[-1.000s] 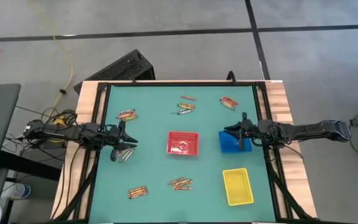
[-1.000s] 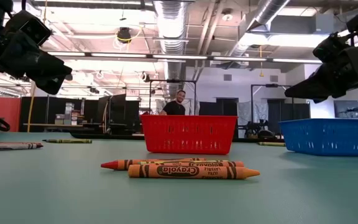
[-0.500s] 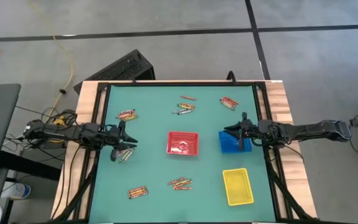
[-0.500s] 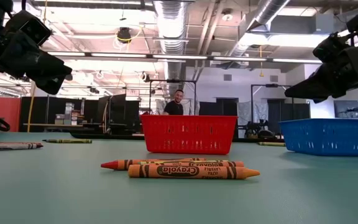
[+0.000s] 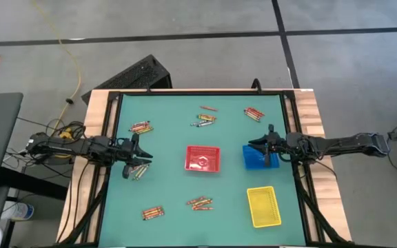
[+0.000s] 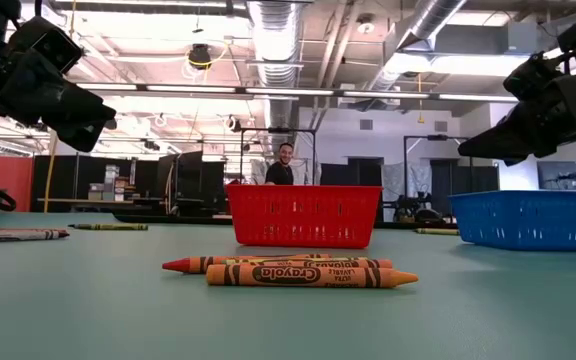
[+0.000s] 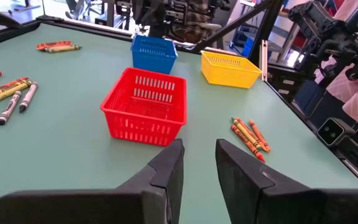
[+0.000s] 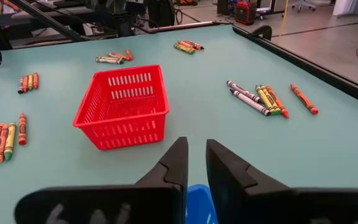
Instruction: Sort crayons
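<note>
Crayons lie flat on the green table in small clusters: at the far left, far middle, far right, near left and near middle, the last close up in the low view. One more cluster lies just below my left gripper, which hangs level above the table's left side, its fingers a narrow gap apart and empty. My right gripper hangs over the blue tray, its fingers also slightly apart and empty.
A red tray stands in the table's middle, the blue tray to its right, a yellow tray at the near right. A raised dark frame rims the table. A person stands far behind the table.
</note>
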Robot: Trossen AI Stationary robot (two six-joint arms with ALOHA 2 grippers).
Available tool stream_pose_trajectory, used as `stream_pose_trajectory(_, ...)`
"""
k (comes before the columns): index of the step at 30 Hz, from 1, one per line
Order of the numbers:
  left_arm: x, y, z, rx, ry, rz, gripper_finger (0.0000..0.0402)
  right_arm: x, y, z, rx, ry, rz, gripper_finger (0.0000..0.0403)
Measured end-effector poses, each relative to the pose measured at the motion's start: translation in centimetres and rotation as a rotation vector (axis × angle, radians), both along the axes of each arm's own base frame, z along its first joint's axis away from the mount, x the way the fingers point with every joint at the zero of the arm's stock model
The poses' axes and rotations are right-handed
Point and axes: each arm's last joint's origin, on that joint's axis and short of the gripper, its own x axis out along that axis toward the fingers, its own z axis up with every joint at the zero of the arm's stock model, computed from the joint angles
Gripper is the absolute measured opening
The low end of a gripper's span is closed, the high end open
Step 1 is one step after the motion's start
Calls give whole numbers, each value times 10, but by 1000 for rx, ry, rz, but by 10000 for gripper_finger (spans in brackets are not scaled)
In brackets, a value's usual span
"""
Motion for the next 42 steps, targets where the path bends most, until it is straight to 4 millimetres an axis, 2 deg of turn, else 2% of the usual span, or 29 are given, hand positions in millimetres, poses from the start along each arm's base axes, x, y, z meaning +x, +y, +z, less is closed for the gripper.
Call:
stream_pose_trajectory(7,0,0,0,-17,-1,2,83,0,0,0,0,0,0,70)
stream_pose_trajectory(11,0,0,0,-149,10,22,83,0,0,0,0,0,0,70)
stream_pose_trajectory(15,0,3,2,-289,-4,118,83,0,0,0,0,0,0,70)
stream_pose_trajectory(18,0,5,3,-315,-22,193,83,0,0,0,0,0,0,70)
stream_pose_trajectory(21,0,7,4,-282,-51,278,83,0,-1,2,-56,-12,-14,70)
stream_pose_trajectory(26,0,12,6,-233,-118,441,83,0,-12,17,-222,-50,-212,70)
stream_pose_trajectory(29,1,12,11,-176,-160,445,83,-1,-20,32,-254,-54,-299,70)
stream_pose_trajectory(36,9,13,20,30,-219,438,83,5,-45,43,-252,67,-371,70)
stream_pose_trajectory(42,19,22,20,143,-136,512,83,18,-65,59,-181,123,-377,70)
